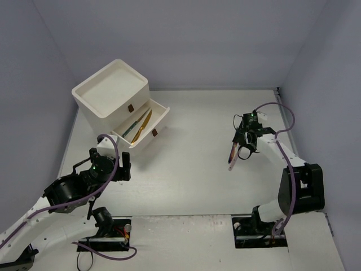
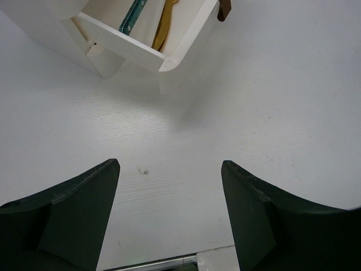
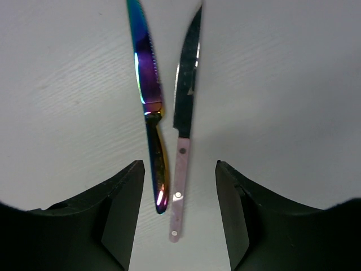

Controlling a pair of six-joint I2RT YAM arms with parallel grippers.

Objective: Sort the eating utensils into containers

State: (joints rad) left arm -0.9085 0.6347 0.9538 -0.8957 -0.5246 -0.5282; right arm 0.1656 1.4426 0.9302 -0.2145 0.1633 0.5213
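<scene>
Knives and right end effector: an iridescent purple-and-teal knife and a pink-handled knife with a dark mirror blade lie side by side on the bench. They sit right in the gap of the right end effector. Their handles point in towards it and their blades point away.
Spacing of the two knives: almost parallel and very close together. From where I look, they do not touch.
Right end effector: its fingers are parted, one on each side of the handles. Bare bench shows between each finger and the nearest knife, so it grips nothing.
Open drawer: one drawer of the white cabinet is pulled out, far across the bench from the two knives. Inside it, a teal utensil and a gold one lie next to each other.
Drawer and left end effector: the drawer's near corner is just ahead of the left end effector, with a strip of bare bench between them.
Left end effector: it stands wide open above bare bench, empty and touching nothing.
</scene>
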